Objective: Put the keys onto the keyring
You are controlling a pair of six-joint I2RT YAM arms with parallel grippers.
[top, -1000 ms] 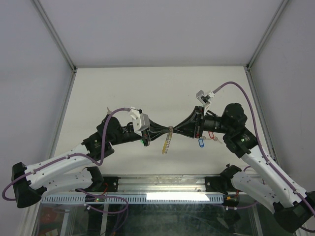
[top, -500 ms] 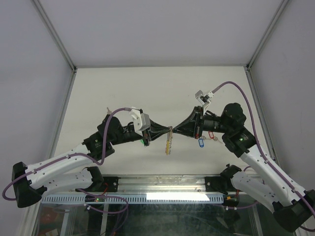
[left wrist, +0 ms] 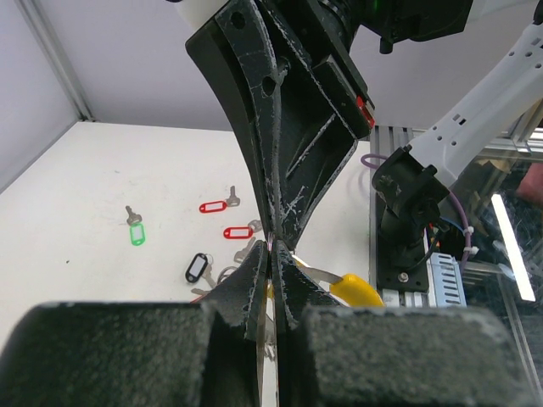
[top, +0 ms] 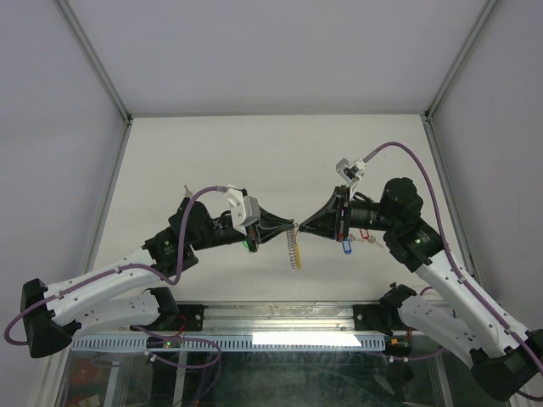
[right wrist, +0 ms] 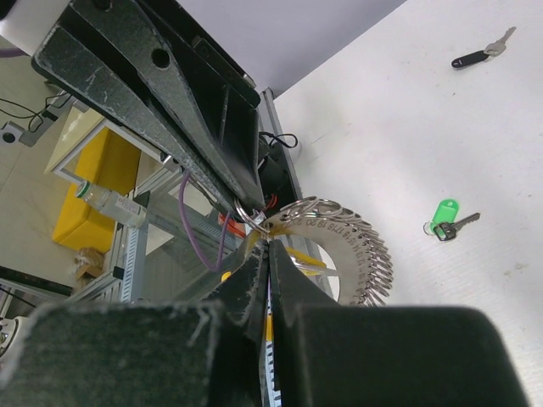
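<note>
The keyring (top: 293,246) hangs in the air above the table (top: 212,153), about midway between the two arms, its coil dangling straight down with the yellow segment at the bottom. To its left, the left gripper (top: 291,226) has its jaws fully closed on the ring's top end. From the right, the right gripper (top: 300,225) points tip to tip at the left one. Its jaws are also pressed together and touch the same top end, though whether they pinch the ring cannot be told. The loose keys lie on the table under and around both arms. The left wrist view shows a green-tagged key (left wrist: 136,233), a black-tagged key (left wrist: 197,268) and two red-tagged keys (left wrist: 214,205) (left wrist: 237,231), all apart from the ring. The overhead view also shows a blue-tagged key (top: 345,247) beside the right gripper's body.
</note>
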